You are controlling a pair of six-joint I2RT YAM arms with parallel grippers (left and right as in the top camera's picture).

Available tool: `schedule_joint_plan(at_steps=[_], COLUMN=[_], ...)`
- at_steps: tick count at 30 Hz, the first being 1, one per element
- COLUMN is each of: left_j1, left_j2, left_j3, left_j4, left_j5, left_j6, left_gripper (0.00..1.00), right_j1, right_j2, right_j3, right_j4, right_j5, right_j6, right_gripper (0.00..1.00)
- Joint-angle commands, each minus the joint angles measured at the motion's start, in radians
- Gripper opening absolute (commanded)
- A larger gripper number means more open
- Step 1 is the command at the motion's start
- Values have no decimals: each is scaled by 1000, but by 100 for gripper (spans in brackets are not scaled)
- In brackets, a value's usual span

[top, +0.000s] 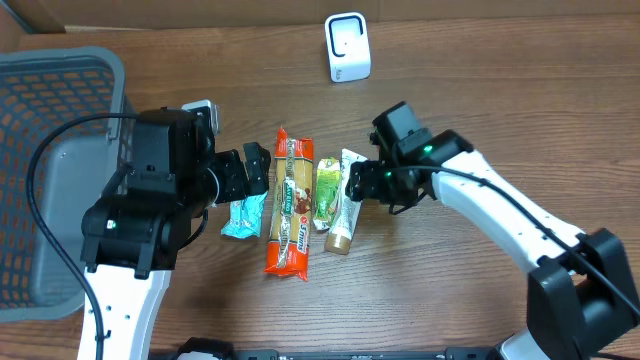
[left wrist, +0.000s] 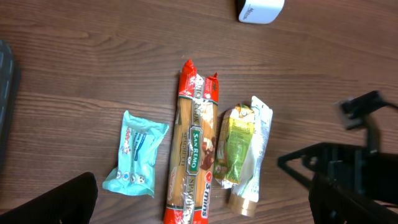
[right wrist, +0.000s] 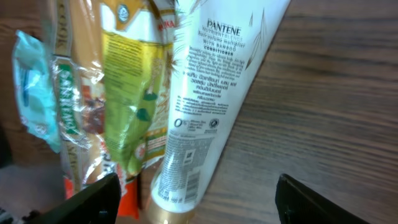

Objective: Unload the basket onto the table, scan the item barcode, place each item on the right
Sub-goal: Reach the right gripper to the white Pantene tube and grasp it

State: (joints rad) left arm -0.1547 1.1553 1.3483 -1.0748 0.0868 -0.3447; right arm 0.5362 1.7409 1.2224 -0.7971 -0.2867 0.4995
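Observation:
Four items lie in a row on the wooden table: a teal wipes packet [top: 243, 216], a red spaghetti pack [top: 291, 205], a green packet [top: 327, 194] and a white Pantene tube [top: 343, 215] with a gold cap. A white scanner [top: 347, 47] stands at the back. My right gripper [top: 352, 183] is open just above the tube [right wrist: 211, 106], its jaws wide apart without touching it. A barcode [right wrist: 194, 183] shows near the cap. My left gripper [top: 258, 165] is open with nothing in it, above the teal packet [left wrist: 137, 152] and spaghetti pack [left wrist: 194, 155].
A grey mesh basket [top: 60, 170] takes up the table's left side, right behind the left arm. In the left wrist view the right arm [left wrist: 348, 168] is close on the right of the tube [left wrist: 255, 155]. Bare wood lies between the items and the scanner [left wrist: 261, 9].

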Motion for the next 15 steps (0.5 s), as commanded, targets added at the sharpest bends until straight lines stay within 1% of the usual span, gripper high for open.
schedule_joint_plan(at_steps=[1,4,5,8,11,14,15], left_j1=[8,8,8,8,8,8,8], left_j2=[21,39,45,69,91,114,121], left_j3=[5,5,5,5,5,5,5], left_j4=[1,1,1,1,1,1,1], left_j5=[11,11,11,11,11,11,11], left_j6=[8,8,8,8,8,8,8], left_gripper=[100,100,100,100,100,100,100], right_j1=[27,44,47,47,47,47,47], right_j2=[11,23,32,66,100,127,134], right_j3=[-56,-96,-109,-134,-146,-148,-149], right_j4=[63,146,174,226,254,269,272], right_j5=[21,22,30,36,36,36,36], right_j6=[52,62,87,134,157,159,159], right_gripper=[80,80,80,75,63,45,42])
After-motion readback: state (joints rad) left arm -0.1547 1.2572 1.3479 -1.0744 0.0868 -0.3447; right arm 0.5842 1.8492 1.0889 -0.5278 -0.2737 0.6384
